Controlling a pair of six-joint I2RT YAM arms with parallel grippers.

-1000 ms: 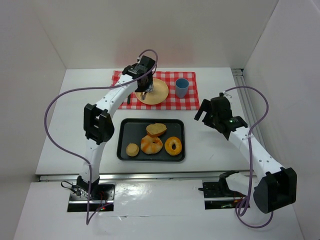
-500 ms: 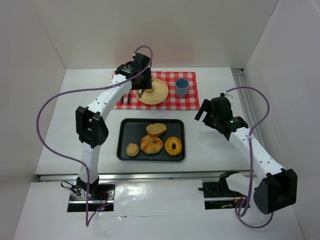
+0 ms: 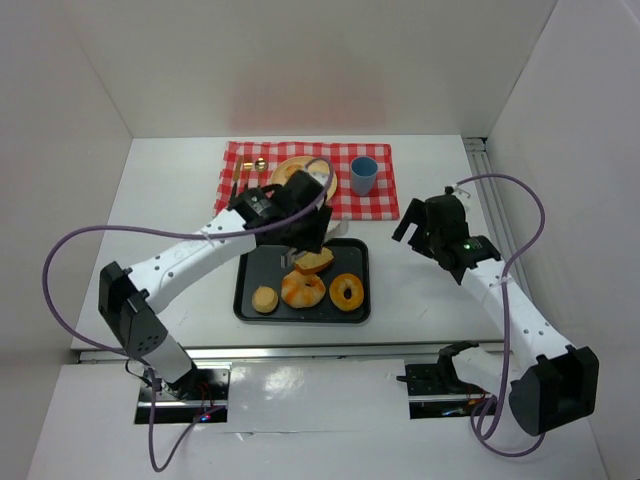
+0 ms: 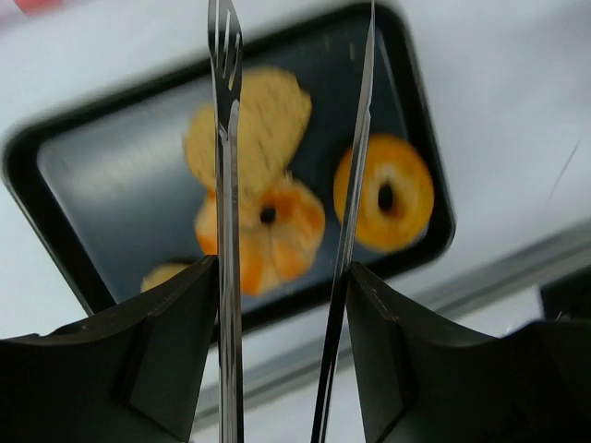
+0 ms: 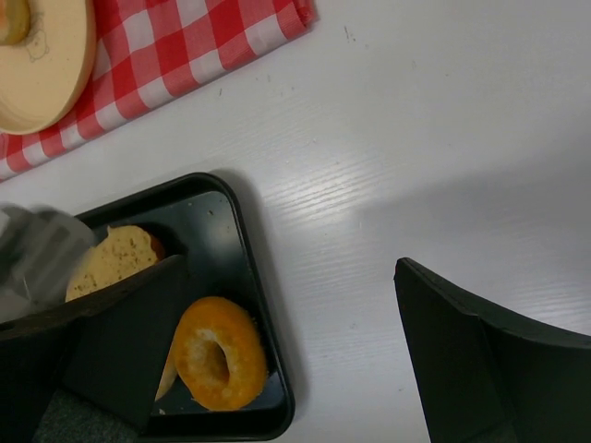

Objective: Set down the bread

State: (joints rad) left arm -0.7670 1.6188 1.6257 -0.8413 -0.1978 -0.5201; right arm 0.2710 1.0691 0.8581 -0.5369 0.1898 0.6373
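My left gripper (image 3: 306, 226) is shut on a pair of metal tongs (image 4: 224, 185) and hangs over the far edge of the black tray (image 3: 241, 292). The tong arms stand apart with nothing between them. In the tray lie a half bun (image 3: 313, 260), a twisted glazed ring (image 3: 301, 290), a donut (image 3: 347, 292) and a small roll (image 3: 264, 299). The left wrist view (image 4: 277, 277) looks down on the bun (image 4: 259, 120) and donut (image 4: 383, 194). The wooden plate (image 3: 292, 168) sits on the checked cloth, with a bread piece (image 5: 9, 18) on it. My right gripper (image 3: 416, 226) is open and empty to the right of the tray.
A red checked cloth (image 3: 380, 200) lies at the back with a blue cup (image 3: 363, 175) and cutlery (image 3: 245, 185) on it. White walls close in the table on the left, back and right. The tray's right edge (image 5: 268, 332) lies to the left of my right gripper (image 5: 288, 268).
My left arm has swung from over the wooden plate to the tray's far edge, tongs still in hand. The right arm has hardly moved.
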